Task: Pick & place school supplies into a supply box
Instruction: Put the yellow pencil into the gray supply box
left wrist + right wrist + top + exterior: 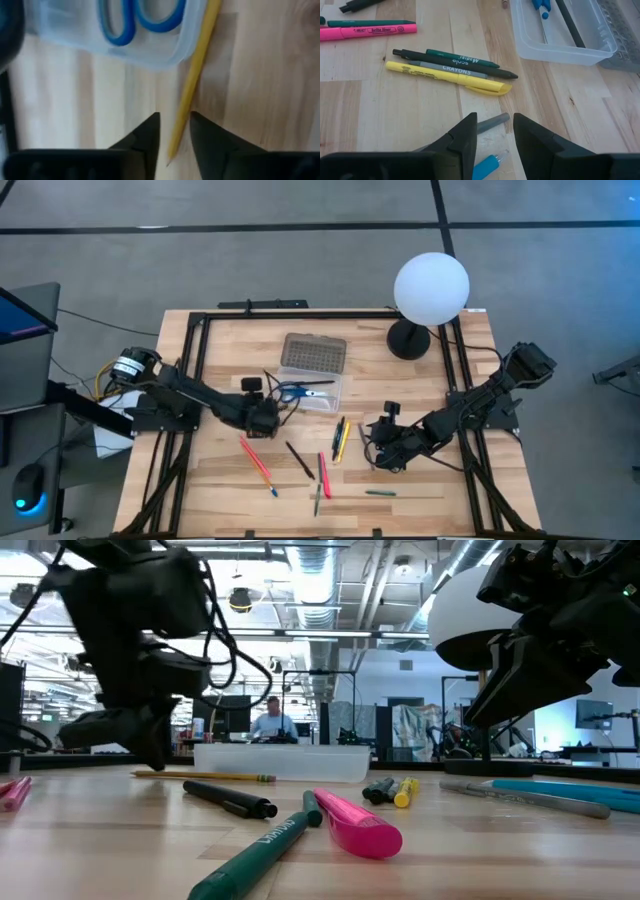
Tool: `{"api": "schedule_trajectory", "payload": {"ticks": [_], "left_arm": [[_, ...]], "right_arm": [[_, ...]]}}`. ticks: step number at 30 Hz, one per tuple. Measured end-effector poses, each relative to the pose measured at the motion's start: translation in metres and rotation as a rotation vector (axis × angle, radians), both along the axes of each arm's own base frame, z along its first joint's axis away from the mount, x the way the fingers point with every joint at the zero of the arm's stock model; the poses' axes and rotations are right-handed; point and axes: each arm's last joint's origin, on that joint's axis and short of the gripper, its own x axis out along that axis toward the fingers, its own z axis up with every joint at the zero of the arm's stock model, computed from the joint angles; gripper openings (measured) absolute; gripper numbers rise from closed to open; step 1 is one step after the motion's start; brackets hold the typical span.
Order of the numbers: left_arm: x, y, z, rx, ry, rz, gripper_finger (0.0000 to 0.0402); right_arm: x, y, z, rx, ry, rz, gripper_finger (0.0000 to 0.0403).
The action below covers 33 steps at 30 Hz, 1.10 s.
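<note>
While the left gripper [174, 131] sits low at about 9 o'clock of the supply box [318, 392], I find its fingers parted a little, with the tip of a yellow pencil [195, 80] lying between them on the wood. Nothing is clamped that I can confirm; the pencil rests flat, its far end against the box's outer wall, not inside. Blue-handled scissors [137, 20] already lie in the box.

From the high view, the box stands toward 12 o'clock of the table [430, 495], lid [313, 353] folded back behind it. Loose supplies remain between 5 and 7 o'clock of it: a red pencil [256, 459], a black pen [299, 459], a pink highlighter [324, 474], a green pen [380, 493] and a yellow-and-black cluster [340, 438].

My right gripper [494, 131] hovers at roughly 4 o'clock of the box, fingers apart and holding nothing; a grey marker [492, 121] and a blue marker [487, 166] lie under it.

Judgement: the step in hand is the pencil's pickup beside the box, with most of the task outstanding. The next move calls for closing squarely on the thin shaft; so near its tip it may pivot or slip, and it must clear the wall.
</note>
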Motion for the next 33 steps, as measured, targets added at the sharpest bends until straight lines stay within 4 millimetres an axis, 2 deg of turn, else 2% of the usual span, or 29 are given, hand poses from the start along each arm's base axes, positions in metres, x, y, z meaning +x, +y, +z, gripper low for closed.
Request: {"api": "schedule_trajectory", "payload": {"ticks": [5,11,21,26,33], "left_arm": [[0.006,0.015,0.0,-0.102,0.016,-0.016,0.0159],[0.01,0.033,0.0,-0.23,0.036,-0.03,0.0182],[0.011,0.064,-0.001,-0.492,0.032,-0.035,0.0181],[0.011,0.064,-0.001,-0.514,0.032,-0.058,0.0171],[0.012,0.055,-0.002,-0.516,0.038,-0.084,0.013]], "right_arm": [[0.0,0.0,0.0,0.0,0.0,0.0,0.012],[0.0,0.0,0.0,0.0,0.0,0.0,0.012],[0.0,0.0,0.0,0.0,0.001,0.0,0.012],[0.0,0.0,0.0,0.0,0.0,0.0,0.012],[0.0,0.0,0.0,0.0,0.0,0.0,0.012]]}}
